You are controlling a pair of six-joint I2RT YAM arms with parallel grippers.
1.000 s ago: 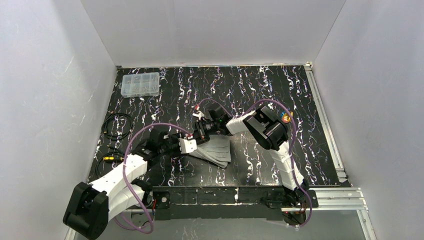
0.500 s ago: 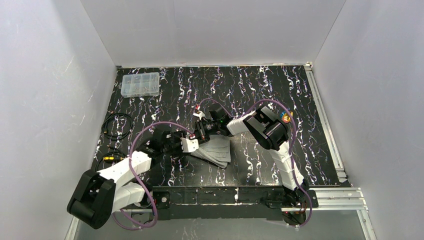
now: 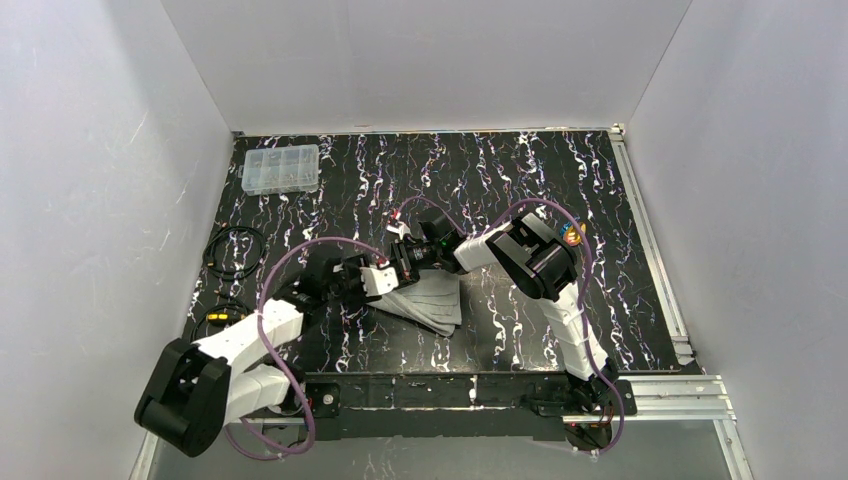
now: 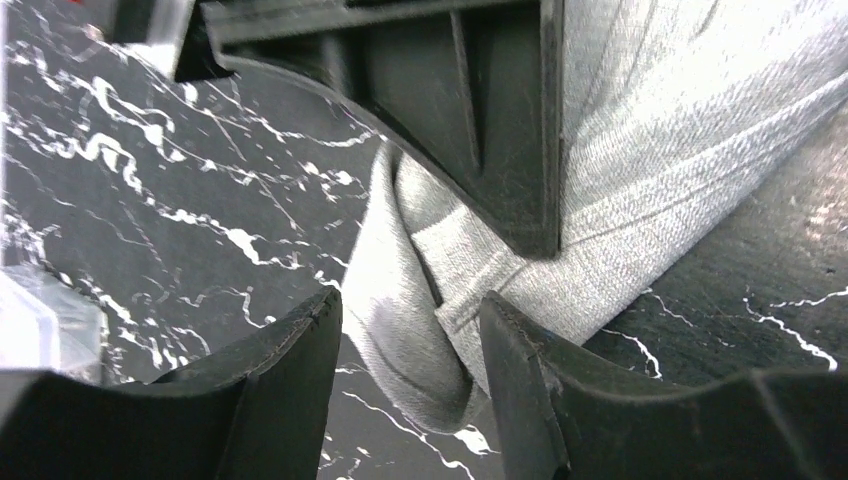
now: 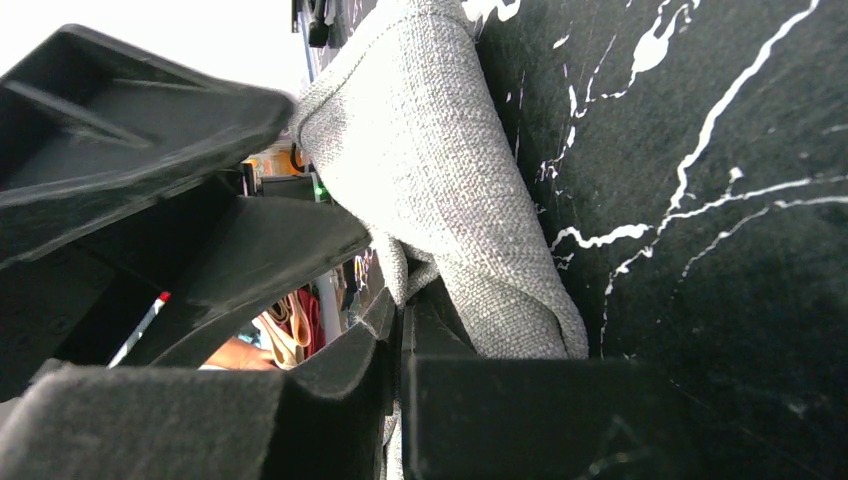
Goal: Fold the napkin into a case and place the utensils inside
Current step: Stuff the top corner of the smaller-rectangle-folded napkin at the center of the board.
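The napkin (image 3: 432, 300) lies folded in layers on the black marbled table, just in front of both grippers. My right gripper (image 3: 405, 262) is shut on an edge of the napkin (image 5: 450, 180), holding that fold lifted; its jaws meet on the cloth (image 5: 400, 325). My left gripper (image 3: 385, 281) stands open with its fingers on either side of a rolled corner of the napkin (image 4: 415, 345). The left gripper (image 4: 410, 335) is not closed on the cloth. The right gripper's black fingers (image 4: 480, 110) press the cloth just beyond that corner. The utensils are out of view.
A clear plastic compartment box (image 3: 281, 168) stands at the far left corner. Black cable coils (image 3: 236, 250) and a yellow-tipped cable (image 3: 218, 315) lie by the left wall. White walls close three sides, and a metal rail (image 3: 650, 250) runs along the right edge.
My left gripper has moved right and slightly away from me, up to the napkin's corner beside the right gripper, and its elbow has swung. The right gripper keeps its hold, barely moving.
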